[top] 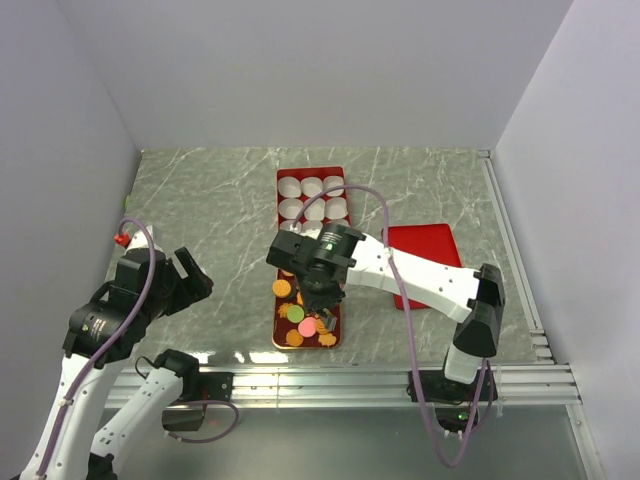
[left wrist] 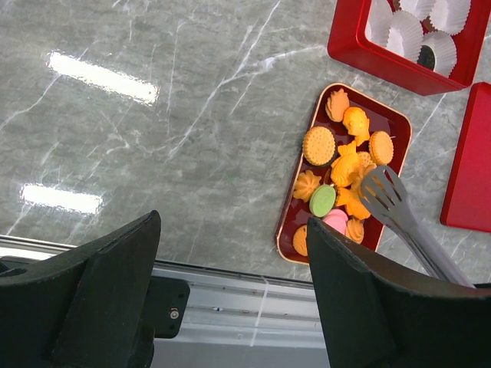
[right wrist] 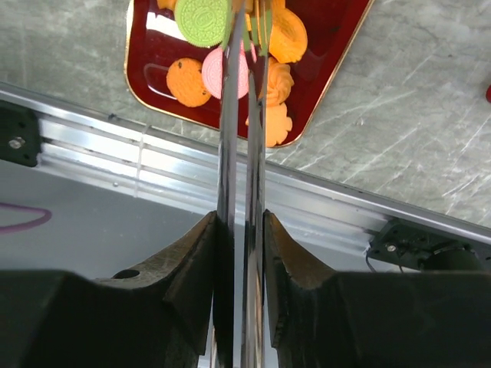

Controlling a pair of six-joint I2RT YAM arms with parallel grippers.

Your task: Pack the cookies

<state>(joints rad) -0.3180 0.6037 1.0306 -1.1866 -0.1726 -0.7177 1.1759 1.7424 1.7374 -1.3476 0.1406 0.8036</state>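
Right wrist view: the right pincer [right wrist: 239, 230] is clamped on a pair of metal tongs [right wrist: 228, 153]. The two blades stand almost together, tips down among the cookies [right wrist: 280, 34] on the dark red tray [right wrist: 326, 57]; whether a cookie is caught between the tips cannot be told. The left pincer [left wrist: 232, 222] hangs over the table [left wrist: 153, 153], well apart from the tray, jaws wide and nothing in them. Hazards noted: the cookies lie heaped and overlapping, so closing blades may crack one or nudge its neighbours over the low rim, which sits near the table's front edge. The smooth stone top offers little to stop the tray sliding under a sideways push, and nothing steadies it. A thin round biscuit pinched on its edge may twist out on the way to the red box [left wrist: 368, 60], and the long tongs may swivel in the grip. Count: one tray, one pair of tongs, one red box, one red lid [top: 425, 250] lying near it. Cookies: one green cookie [left wrist: 322, 201], one pink cookie [left wrist: 334, 222] and roughly ten orange, the exact figure withheld because they overlap. Paper cups [top: 312, 186]: six in plain sight from above, any further rows hidden by the arm.
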